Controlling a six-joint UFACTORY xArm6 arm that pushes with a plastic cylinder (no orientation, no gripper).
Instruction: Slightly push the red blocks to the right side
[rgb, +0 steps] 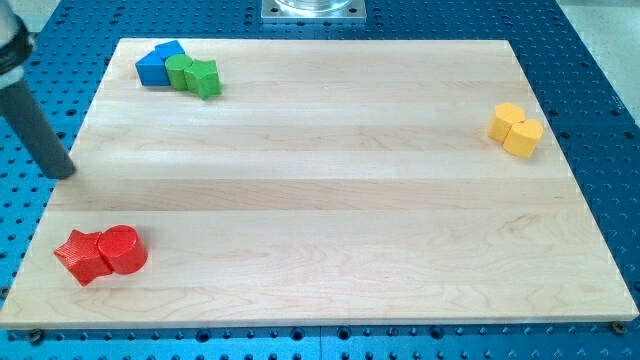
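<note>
No logos or writing anywhere that I can read, just a plain light wooden board (330, 190) sitting on a blue perforated table (600, 60).

There's no gripper here to open or close, only a dark rod coming in from the upper left of the frame. My tip (64, 172) is down at the left edge of the board, about mid-height, and it isn't touching or holding anything.

The red blocks are in the lower left corner of the frame: a red star-shaped block (80, 256) with a red cylinder (123, 249) pressed right against its right side. The tip sits above them in the frame, well apart from both.

Upper left has a blue block (157, 64), shape hard to call, touching a green cylinder (181, 72) and another green block (205, 78). Over at the right edge, upper half, two yellow blocks (516, 129) sit touching each other.
</note>
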